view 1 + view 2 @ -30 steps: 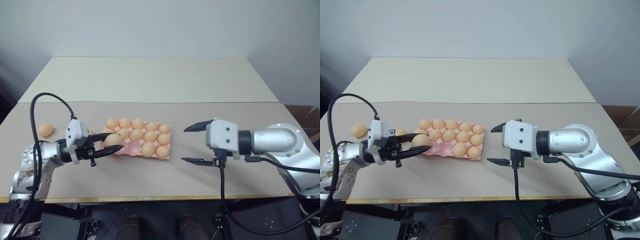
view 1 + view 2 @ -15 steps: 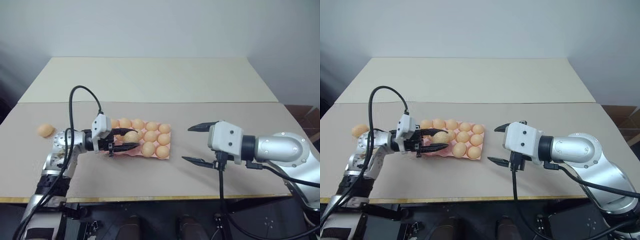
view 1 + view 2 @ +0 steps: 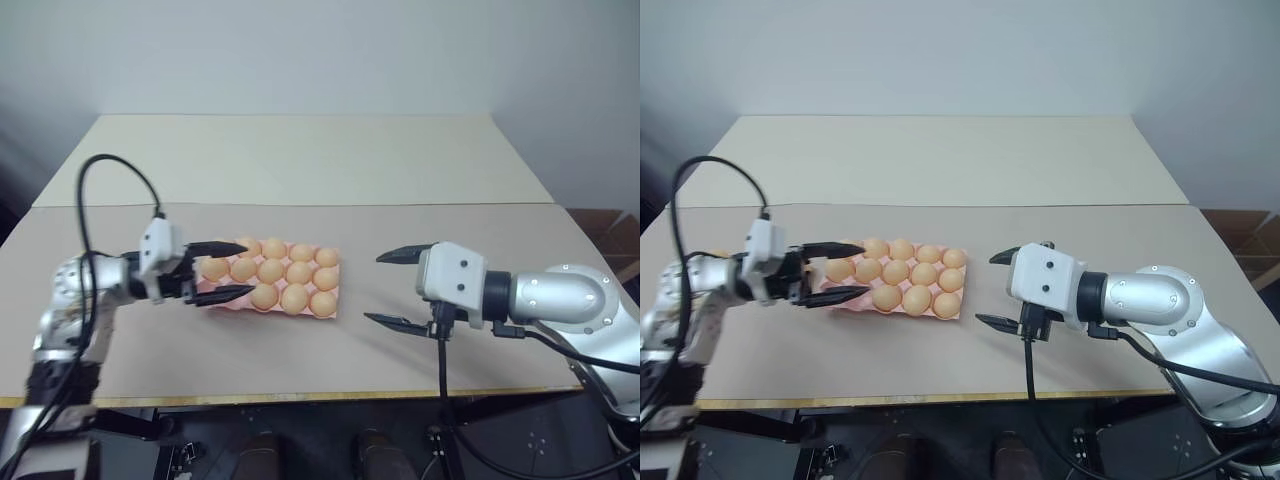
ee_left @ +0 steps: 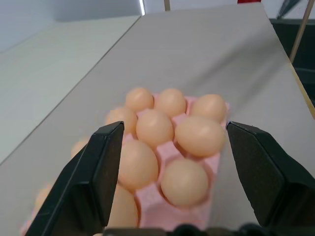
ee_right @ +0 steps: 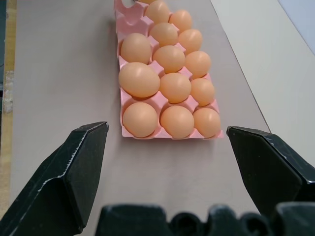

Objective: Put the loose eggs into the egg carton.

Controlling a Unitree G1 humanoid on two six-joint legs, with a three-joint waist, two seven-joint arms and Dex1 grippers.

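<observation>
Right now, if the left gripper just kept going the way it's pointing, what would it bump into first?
Most likely the eggs in the near end of the pink egg carton. The left gripper is open, and they lie directly between and ahead of its fingers, though its height above them is hard to judge.

Evenly and softly lit from overhead, moderately bright, without glare or hot spots. Faint soft shadows on the tabletop [image 3: 300, 160] under the egg carton [image 3: 300, 305] and beneath both arms. Darker along the near edge and in the far left corner. Slight softness throughout the head views. In the wrist views, sharp on the eggs [image 5: 139, 79], with the nearest black fingers [image 4: 103, 172] looming large and slightly blurred.
</observation>
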